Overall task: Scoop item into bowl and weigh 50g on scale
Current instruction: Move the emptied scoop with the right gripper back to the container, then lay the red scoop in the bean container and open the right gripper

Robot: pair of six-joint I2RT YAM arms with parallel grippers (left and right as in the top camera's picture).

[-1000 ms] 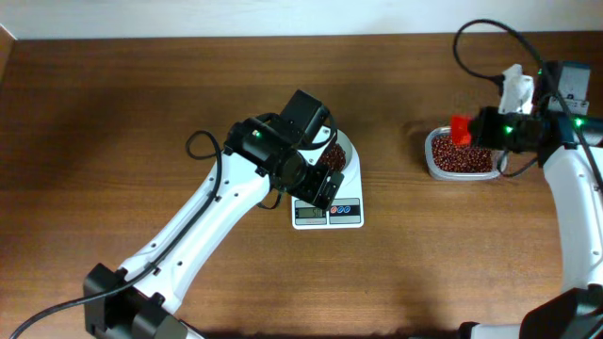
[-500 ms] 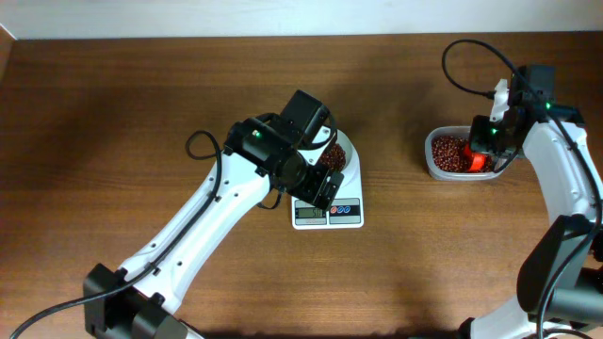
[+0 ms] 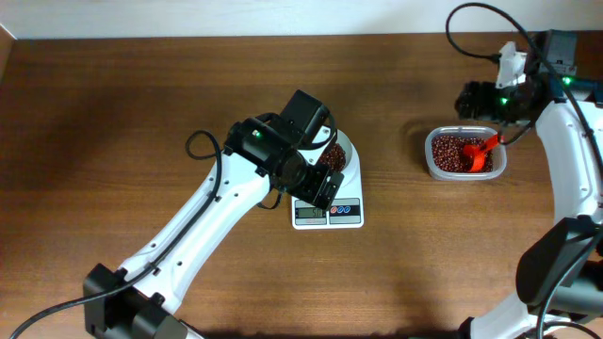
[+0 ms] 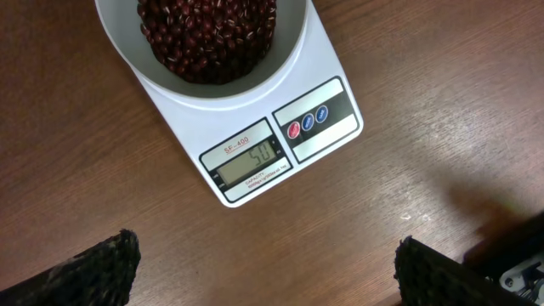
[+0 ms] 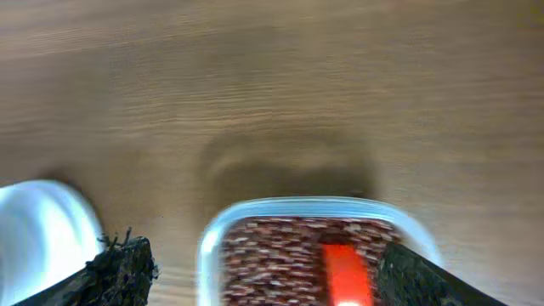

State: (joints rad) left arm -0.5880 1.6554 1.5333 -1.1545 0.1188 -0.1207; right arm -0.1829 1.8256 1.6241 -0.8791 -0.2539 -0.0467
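The white bowl [image 4: 291, 49], partly filled with dark red beans [image 4: 208, 34], stands on the white scale [image 4: 280, 110], whose display [image 4: 252, 158] reads 50. My left gripper [image 4: 268, 259] hovers open over the table just in front of the scale, nothing between its fingers. In the overhead view my left arm hides most of the bowl [image 3: 347, 151] and part of the scale [image 3: 330, 213]. My right gripper [image 3: 467, 98] is open and empty, just behind the clear tub [image 3: 433, 160]. A red scoop [image 3: 480, 153] lies in the tub on more beans [image 3: 454, 151].
The right wrist view is blurred: the tub's rim [image 5: 316, 206], its beans [image 5: 272, 255] and the red scoop [image 5: 344, 272] sit between my right gripper's [image 5: 272, 276] fingers. A blurred white shape [image 5: 38, 229] lies at the left. Black cables [image 3: 471, 19] loop at the back right.
My right gripper has opened and let go of the red scoop, which now lies in the tub. It has pulled back and away from the tub. The left arm has not moved.
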